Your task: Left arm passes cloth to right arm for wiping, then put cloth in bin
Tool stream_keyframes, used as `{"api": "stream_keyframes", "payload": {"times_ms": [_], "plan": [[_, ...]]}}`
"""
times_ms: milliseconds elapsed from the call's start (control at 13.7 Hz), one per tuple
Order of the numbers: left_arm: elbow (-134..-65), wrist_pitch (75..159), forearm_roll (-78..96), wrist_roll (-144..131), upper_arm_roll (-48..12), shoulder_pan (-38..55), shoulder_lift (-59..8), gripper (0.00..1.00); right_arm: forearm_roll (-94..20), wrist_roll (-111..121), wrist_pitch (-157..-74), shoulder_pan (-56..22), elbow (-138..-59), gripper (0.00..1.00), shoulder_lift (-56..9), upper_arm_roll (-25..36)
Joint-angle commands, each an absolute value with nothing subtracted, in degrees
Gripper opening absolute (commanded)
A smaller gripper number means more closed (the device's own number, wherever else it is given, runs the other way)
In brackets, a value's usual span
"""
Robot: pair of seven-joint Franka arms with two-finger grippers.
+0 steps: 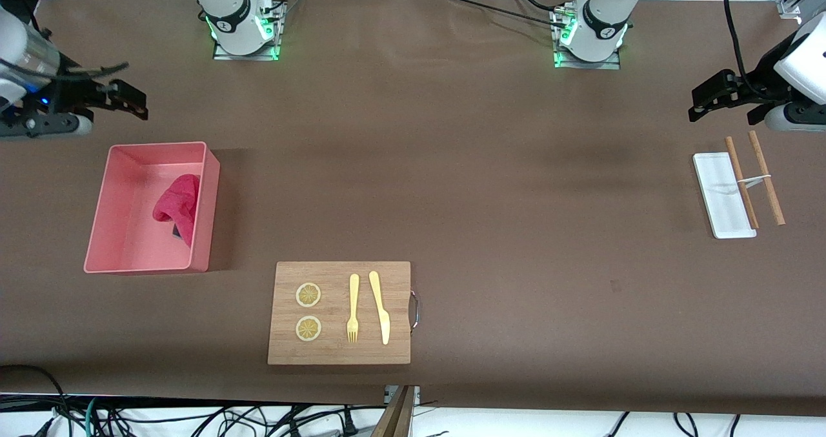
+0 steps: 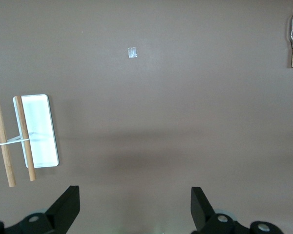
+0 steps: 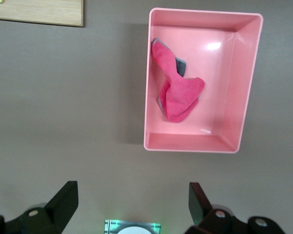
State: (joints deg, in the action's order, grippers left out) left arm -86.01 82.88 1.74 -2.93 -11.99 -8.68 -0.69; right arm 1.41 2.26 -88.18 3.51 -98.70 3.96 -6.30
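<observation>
Low in the front frame's middle lies the cutting board (image 1: 339,312) with its fork (image 1: 353,308), knife (image 1: 379,306) and two lemon slices (image 1: 308,295). Higher, at that frame's left, the cloth (image 1: 179,206) sits crumpled in the bin (image 1: 104,212) against one wall, and at its right edge the white tray (image 1: 723,195) has two thick wooden rails. At the upper corners are my arms: my right gripper (image 1: 132,98) hangs spread and empty over bare table above the bin, my left gripper (image 1: 710,98) likewise spread and empty above the tray.

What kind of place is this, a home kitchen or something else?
Probably a robot lab, not a kitchen: two arm bases bolted to a covered table, loose cables along its edge, and staged props like the cutting board.
</observation>
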Motion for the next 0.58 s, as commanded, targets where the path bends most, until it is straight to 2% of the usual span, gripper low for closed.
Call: {"api": "stream_keyframes", "payload": {"times_ms": [0, 511], "plan": [[-84.4, 81.4, 2.8, -1.8, -12.3, -9.1, -1.1, 1.0, 0.8, 1.7, -86.6, 3.6, -96.2, 1.0, 3.3, -6.8], [-84.4, 81.4, 2.9, -1.8, -12.2, -9.1, -1.1, 1.0, 0.6, 1.7, -86.0, 3.5, -96.2, 1.0, 3.5, -6.9]]}}
